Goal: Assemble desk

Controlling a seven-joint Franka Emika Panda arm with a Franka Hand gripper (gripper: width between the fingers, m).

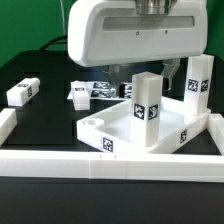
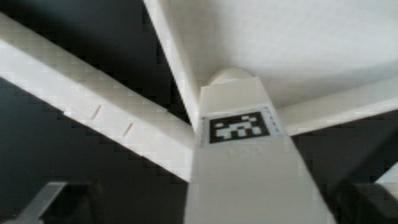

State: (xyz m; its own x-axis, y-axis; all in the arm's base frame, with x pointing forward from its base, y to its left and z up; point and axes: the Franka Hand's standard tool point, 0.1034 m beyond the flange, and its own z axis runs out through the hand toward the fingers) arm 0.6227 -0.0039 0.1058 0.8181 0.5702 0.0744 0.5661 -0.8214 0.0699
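The desk's white tabletop (image 1: 128,140) lies as a shallow tray in the middle of the table, with a round socket at its left corner. One white leg (image 1: 148,108) stands upright in it, and a second leg (image 1: 197,82) stands at its far corner on the exterior view's right. My arm's white housing (image 1: 130,35) hangs right over the first leg. In the wrist view that tagged leg (image 2: 240,150) rises between my fingers, with the tabletop (image 2: 285,40) behind it. My gripper (image 2: 214,205) is open, with a dark gap showing beside the leg.
A loose leg (image 1: 22,92) lies on the black table at the exterior view's left, and another white part (image 1: 79,92) lies beside the marker board (image 1: 105,90). A long white border rail (image 1: 90,162) runs along the front and turns back at the left.
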